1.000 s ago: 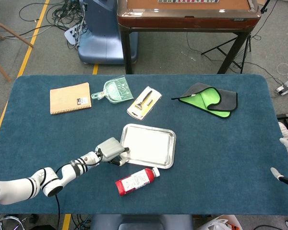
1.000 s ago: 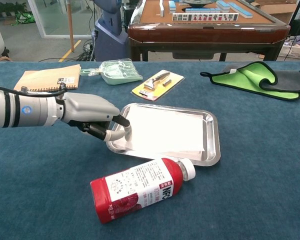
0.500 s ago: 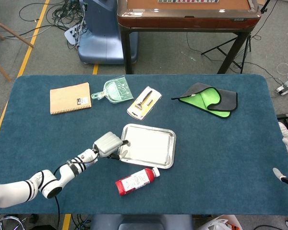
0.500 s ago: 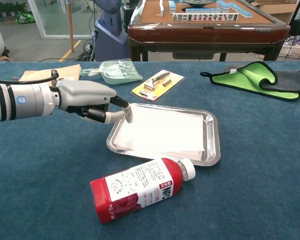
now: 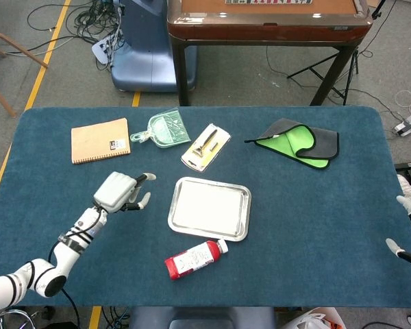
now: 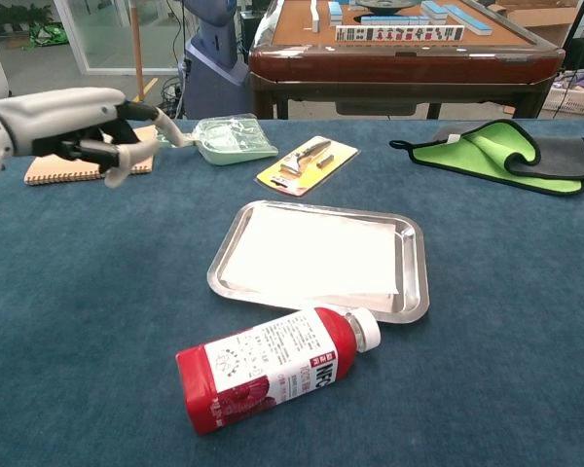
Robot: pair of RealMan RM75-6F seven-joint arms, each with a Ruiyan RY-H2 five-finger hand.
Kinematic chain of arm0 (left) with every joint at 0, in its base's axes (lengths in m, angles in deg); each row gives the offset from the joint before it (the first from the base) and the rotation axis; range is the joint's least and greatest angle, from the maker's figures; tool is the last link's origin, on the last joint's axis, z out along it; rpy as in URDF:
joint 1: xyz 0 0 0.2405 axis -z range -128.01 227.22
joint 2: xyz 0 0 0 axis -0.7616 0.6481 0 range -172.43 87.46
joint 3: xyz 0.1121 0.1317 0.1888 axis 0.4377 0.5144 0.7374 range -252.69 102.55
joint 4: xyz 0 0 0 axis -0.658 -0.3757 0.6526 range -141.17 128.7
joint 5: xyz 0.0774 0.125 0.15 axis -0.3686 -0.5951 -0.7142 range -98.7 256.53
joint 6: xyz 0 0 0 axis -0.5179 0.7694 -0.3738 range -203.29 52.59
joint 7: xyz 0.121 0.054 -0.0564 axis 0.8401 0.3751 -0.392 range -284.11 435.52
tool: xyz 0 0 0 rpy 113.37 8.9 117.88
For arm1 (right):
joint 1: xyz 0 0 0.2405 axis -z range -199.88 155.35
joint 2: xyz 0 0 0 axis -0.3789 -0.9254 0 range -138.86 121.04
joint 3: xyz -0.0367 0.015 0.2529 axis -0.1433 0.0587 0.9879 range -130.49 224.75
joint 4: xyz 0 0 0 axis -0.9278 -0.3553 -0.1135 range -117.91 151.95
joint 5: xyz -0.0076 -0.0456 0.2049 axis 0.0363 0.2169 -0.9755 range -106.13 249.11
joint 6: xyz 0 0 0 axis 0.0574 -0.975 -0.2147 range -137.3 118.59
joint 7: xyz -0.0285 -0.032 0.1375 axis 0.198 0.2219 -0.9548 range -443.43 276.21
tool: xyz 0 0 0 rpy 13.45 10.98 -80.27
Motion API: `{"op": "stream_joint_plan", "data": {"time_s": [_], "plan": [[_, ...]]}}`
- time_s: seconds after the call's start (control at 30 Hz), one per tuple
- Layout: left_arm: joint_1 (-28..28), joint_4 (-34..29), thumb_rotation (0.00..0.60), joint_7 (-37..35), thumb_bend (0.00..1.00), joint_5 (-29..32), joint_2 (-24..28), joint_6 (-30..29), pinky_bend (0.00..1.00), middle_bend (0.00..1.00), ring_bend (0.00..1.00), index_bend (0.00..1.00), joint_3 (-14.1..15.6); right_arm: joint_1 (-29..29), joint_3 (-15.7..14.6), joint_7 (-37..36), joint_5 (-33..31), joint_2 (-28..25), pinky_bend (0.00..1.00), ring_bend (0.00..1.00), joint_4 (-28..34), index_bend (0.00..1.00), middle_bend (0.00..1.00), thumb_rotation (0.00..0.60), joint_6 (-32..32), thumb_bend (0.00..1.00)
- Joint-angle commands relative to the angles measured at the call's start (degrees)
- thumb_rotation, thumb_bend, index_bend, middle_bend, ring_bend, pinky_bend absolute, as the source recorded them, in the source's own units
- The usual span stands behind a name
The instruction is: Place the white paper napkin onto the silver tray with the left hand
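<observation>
Flat inside silver tray (image 5: 243,214): white paper napkin (image 5: 207,208), placement apparently done; left hand (image 5: 118,191) well clear, fingers apart, empty.

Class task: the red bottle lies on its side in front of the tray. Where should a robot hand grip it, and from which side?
Grip the red bottle around its labelled middle, coming from above. It lies flat, white cap pointing toward the silver tray, so its round body is open on both long sides for fingers to wrap.
</observation>
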Motion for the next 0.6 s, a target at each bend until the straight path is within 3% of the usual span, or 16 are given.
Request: {"op": "stream_joint_plan", "data": {"time_s": [0.03,0.1,0.3,0.6], "plan": [[-4.28,-2.53,0.203,1.86,0.38,2.09,2.50,-5.23,0.71,0.59,0.55,0.24,-0.53,-0.68,-0.21,-0.13,0.39,-0.60,0.14,0.14,0.45,0.20,0.26,0.600,1.11,0.05],[-6.41,-3.58,0.210,2.18,0.37,2.59,3.72,-7.56,0.61,0.54,0.50,0.24,-0.42,-1.18,-0.28,-0.48,0.46,-0.91,0.14,0.14,0.59,0.20,0.25,0.600,2.02,0.05],[-12.33,-6.42,0.230,3.44,0.34,3.22,6.77,-13.53,0.46,0.43,0.39,0.24,0.61,-2.28,-0.59,-1.95,0.69,-0.96,0.14,0.14,-0.08,0.20,0.24,0.600,4.00,0.05],[-21.01,-11.29,0.229,7.31,0.32,1.65,9.19,-23.78,0.34,0.39,0.35,0.23,2.55,-3.92,-1.09,-3.76,1.33,-1.51,0.14,0.14,-0.90,0.20,0.22,0.600,6.67,0.05]]}}
